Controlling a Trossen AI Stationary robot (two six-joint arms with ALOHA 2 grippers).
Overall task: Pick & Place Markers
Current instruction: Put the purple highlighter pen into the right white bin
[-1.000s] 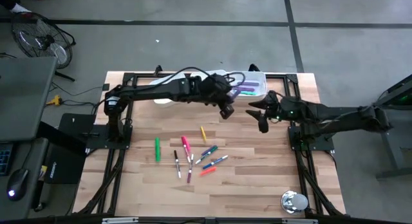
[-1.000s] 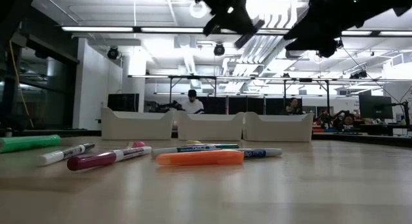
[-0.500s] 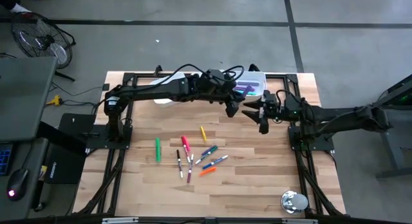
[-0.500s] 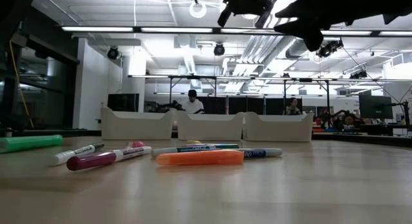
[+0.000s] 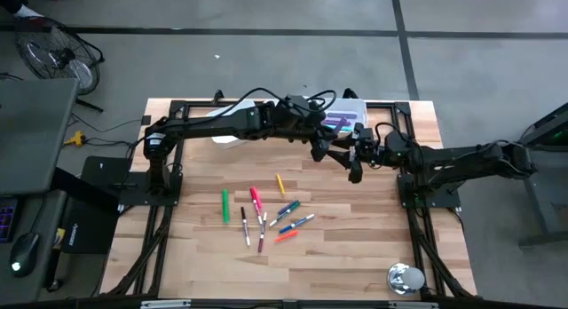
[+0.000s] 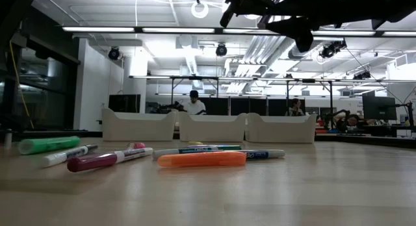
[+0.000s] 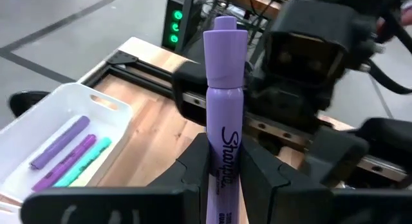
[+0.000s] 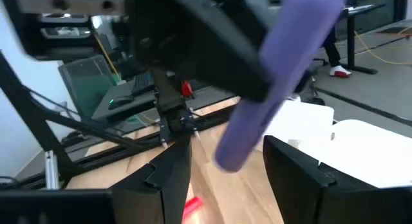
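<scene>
The wooden table (image 5: 355, 256) carries a cluster of loose markers (image 5: 266, 216) near its middle, white trays (image 5: 348, 114) beyond them, and a shiny round object (image 5: 406, 278) nearer its front edge.

The lower barrel of the purple marker (image 7: 223, 121) is hidden between the fingers of the left end effector (image 7: 225, 179). In the right wrist view, this marker is blurred and its upper end is cut off. Marker (image 5: 266, 216) labels on the tabletop (image 5: 355, 256) are too small to be read from above.
</scene>
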